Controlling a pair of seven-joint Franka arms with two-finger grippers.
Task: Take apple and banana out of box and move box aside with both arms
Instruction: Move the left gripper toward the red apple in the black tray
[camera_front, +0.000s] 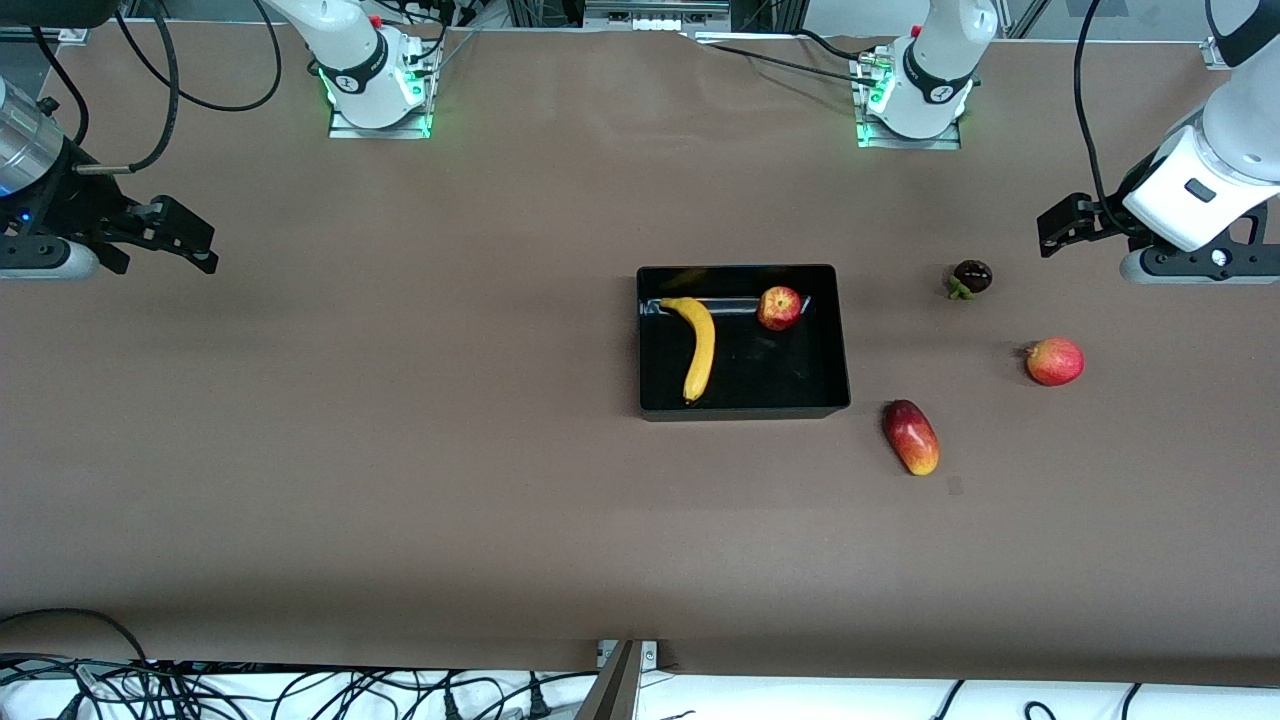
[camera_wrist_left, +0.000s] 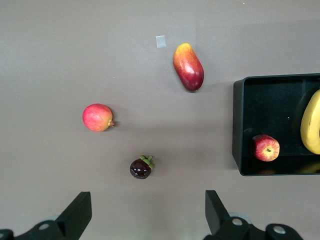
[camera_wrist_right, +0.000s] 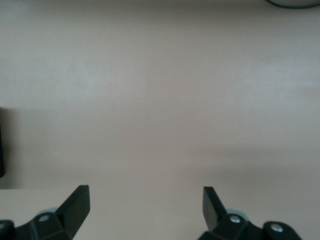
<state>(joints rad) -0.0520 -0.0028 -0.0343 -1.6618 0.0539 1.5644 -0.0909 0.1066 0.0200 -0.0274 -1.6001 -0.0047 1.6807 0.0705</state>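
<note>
the black box (camera_front: 744, 409) sat on the brown worktop (camera_front: 400, 450), nearer the left arm's end, its long sides running between the two arms' ends. inside it the banana (camera_front: 698, 346) lay with its long axis toward the front camera, its curved stem end farthest from that camera. the apple (camera_front: 779, 307) rested beside that stem end, toward the left arm's end. the left gripper (camera_wrist_left: 147, 212) waited over the worktop's left-arm end, jaws released and empty. the right gripper (camera_wrist_right: 145, 207) waited over the right-arm end, jaws likewise released. a mango (camera_front: 910, 437), a pink-red fruit (camera_front: 1054, 361) and a dark mangosteen (camera_front: 971, 277) lay outside the box.
</note>
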